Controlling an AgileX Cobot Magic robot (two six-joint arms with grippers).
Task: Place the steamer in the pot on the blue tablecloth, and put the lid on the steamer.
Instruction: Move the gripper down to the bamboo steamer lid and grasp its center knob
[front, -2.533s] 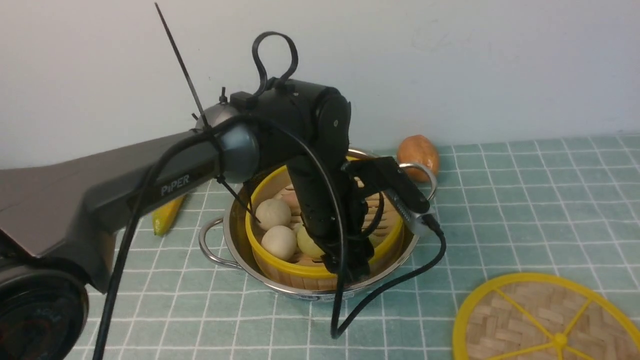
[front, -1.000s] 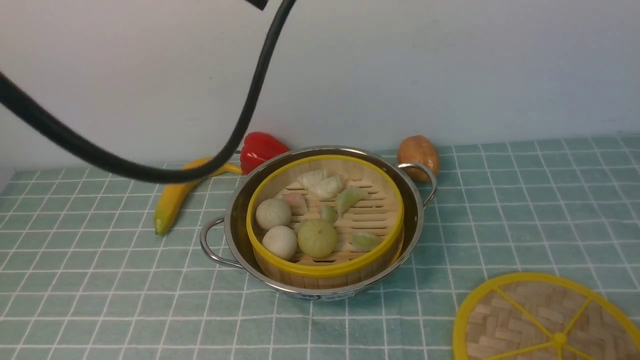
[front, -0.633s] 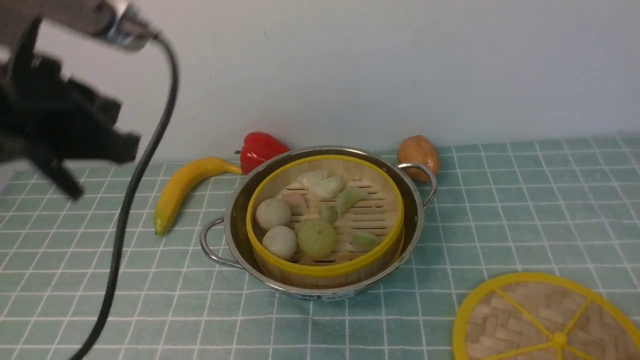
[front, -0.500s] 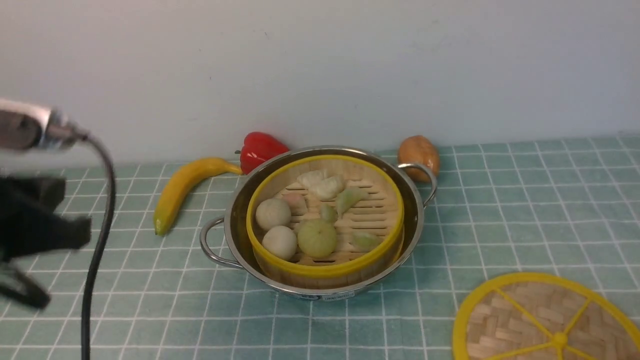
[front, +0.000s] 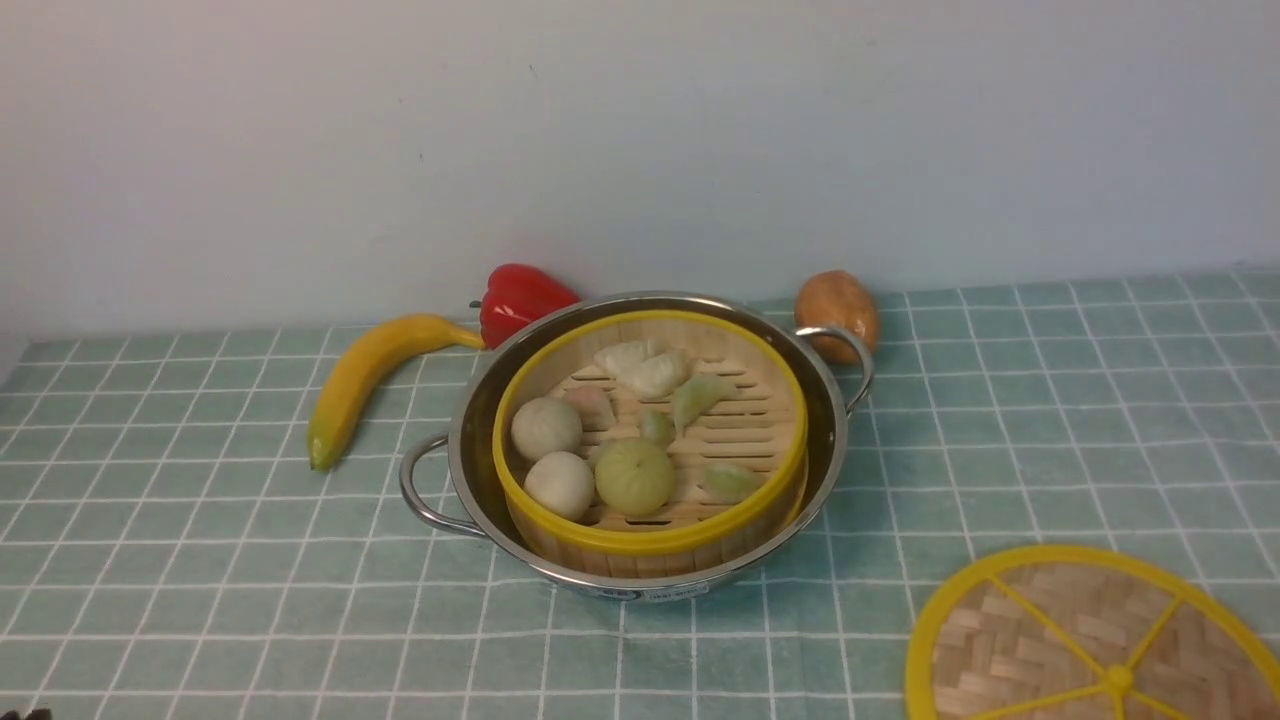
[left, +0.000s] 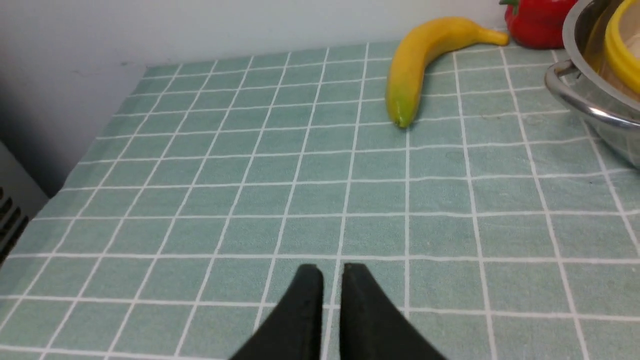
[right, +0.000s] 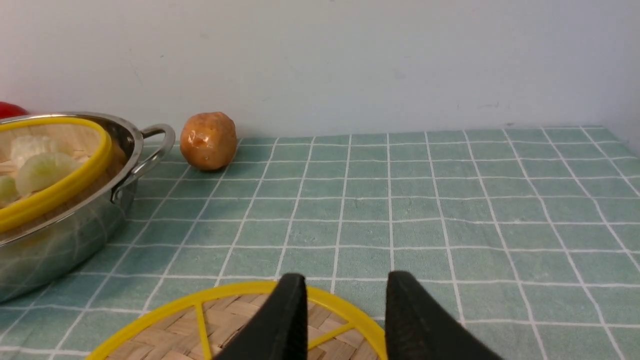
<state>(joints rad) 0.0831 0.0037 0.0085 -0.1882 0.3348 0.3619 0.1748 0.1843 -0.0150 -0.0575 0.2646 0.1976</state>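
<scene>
The steamer (front: 740, 430), with dumplings and buns inside, sits in the pot (front: 835, 430) at the middle of the blue tablecloth (front: 1050, 400). The lid (front: 1060, 640) lies flat on the cloth at the front right. Neither gripper shows in the front view. My left gripper (left: 330, 270) is shut and empty, low over bare cloth left of the pot (left: 590, 107). My right gripper (right: 345, 277) is open and empty, in front of the lid (right: 235, 320), with the pot (right: 60, 240) and steamer (right: 60, 190) to its left.
A banana (front: 360, 375) and a red pepper (front: 520, 300) lie behind the pot on the left. A brown potato (front: 838, 305) lies by its right handle. A wall runs along the back. The cloth's left edge (left: 50, 190) drops off beside my left gripper.
My left arm, which was over the steamer in the pot, has lifted, swung left and left the front view. The steamer stays in the pot. The lid has not moved.
</scene>
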